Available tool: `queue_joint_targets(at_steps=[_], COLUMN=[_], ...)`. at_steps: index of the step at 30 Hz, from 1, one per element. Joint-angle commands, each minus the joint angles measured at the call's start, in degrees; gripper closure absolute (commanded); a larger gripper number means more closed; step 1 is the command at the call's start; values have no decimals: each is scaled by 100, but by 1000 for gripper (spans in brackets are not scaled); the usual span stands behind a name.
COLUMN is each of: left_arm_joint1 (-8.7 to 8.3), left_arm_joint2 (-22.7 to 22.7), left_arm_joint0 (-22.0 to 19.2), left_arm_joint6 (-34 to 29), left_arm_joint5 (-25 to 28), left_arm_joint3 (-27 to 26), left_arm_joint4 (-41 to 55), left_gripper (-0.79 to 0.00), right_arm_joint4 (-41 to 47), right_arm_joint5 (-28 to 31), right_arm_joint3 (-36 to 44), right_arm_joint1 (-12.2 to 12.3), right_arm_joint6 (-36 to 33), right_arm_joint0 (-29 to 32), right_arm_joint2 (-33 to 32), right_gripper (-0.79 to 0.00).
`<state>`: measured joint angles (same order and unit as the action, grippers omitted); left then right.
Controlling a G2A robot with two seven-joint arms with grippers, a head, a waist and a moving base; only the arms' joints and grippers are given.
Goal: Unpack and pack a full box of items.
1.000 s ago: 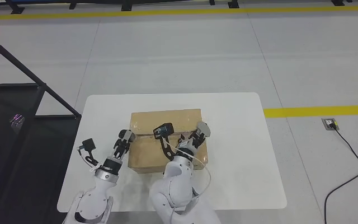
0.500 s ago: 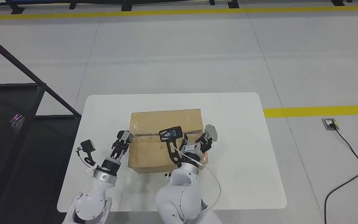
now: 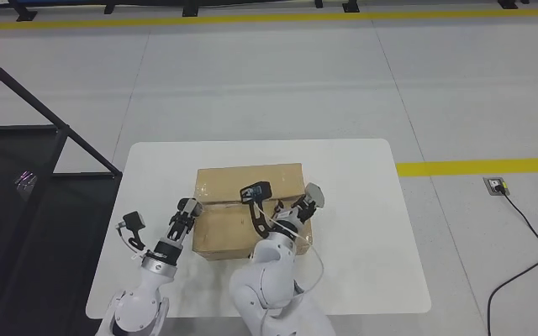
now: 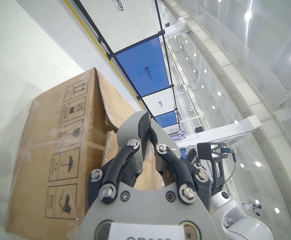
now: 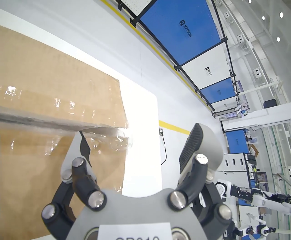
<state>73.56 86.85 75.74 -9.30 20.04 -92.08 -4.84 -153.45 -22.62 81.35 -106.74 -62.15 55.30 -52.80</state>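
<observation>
Box (image 3: 250, 206): closed, tape (image 5: 106, 136) across top seam, mid-tabletop (image 3: 361, 252)
Left gripper (image 4: 147, 127): fingers pressed together, beside box's left end, probably to steady it
Right gripper (image 5: 138, 134): fingers spread at seam's right end, probably to catch tape

Tabletop (image 3: 361, 252): white, with rounded corners.
Floor (image 3: 252, 76): pale grey with thin seams, all round the tabletop.
Far yellow line (image 3: 252, 17): crosses the floor well beyond the tabletop's far edge.
Short yellow line (image 3: 466, 167): on the floor just off the tabletop's right edge.
Floor socket (image 3: 496, 186): right of the tabletop, just beside the short line; a black cable (image 3: 522, 213) trails from it.
Black frame (image 3: 59, 134): slanted bars left of the tabletop, over a dark platform (image 3: 34, 244).
Wall panels (image 5: 181, 29): blue and white, black-framed, well beyond the tabletop, behind the far line.
Ceiling lights (image 4: 247, 15): round spots high above the tabletop.
</observation>
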Motion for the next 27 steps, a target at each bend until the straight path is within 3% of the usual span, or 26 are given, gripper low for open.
queue_joint_targets(at_steps=[1,17,24,27], left_arm_joint1=[0,5,6,6], left_arm_joint2=[-1,-12,-17,-16], left_arm_joint0=[8,7,-34,-38], left_arm_joint6=[5,19,-37,-27], left_arm_joint5=[-15,-153,-219,-234], left_arm_joint3=[-5,-19,-33,-37], left_arm_joint4=[9,177,291,303], left_gripper=[0,0,0,0], right_arm_joint4=[32,223,163,109], right_arm_joint5=[-82,434,-260,-217], right_arm_joint3=[-27,-359,-235,-161], right_arm_joint1=[-12,-102,-82,-54], right_arm_joint6=[-3,-201,-244,-207], right_arm_joint0=[-38,-340,-238,-152], right_arm_joint2=[13,38,-22,8], right_gripper=[-785,-785,-785,-785])
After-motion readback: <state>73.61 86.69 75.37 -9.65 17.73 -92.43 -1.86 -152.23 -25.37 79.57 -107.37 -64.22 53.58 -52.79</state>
